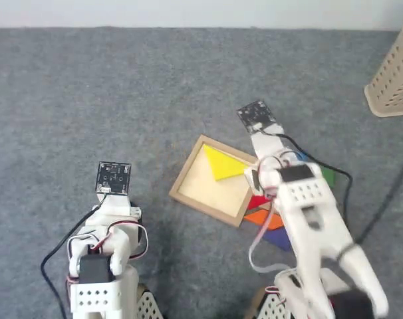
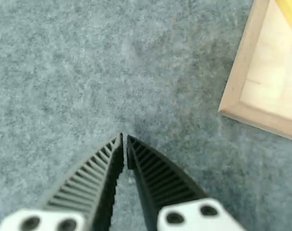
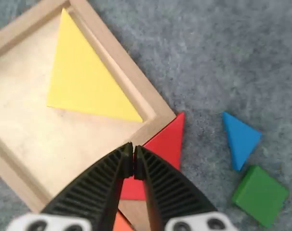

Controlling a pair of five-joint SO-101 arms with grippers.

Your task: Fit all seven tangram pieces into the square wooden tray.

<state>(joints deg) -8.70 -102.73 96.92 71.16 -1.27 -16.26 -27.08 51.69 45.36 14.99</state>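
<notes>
The square wooden tray lies mid-table with a yellow triangle inside, along one rim. My right gripper is shut and empty, its tips above the tray rim beside a red triangle that lies just outside. The yellow triangle points its square corner toward the tray's middle. A blue triangle and a green square rest on the carpet farther out. Orange and purple pieces lie by the right arm. My left gripper is shut over bare carpet, short of the tray's corner.
Grey carpet covers the whole table. A pale slatted basket stands at the far right edge. A black cable trails across the carpet to the right of the right arm. The left arm sits at the near left.
</notes>
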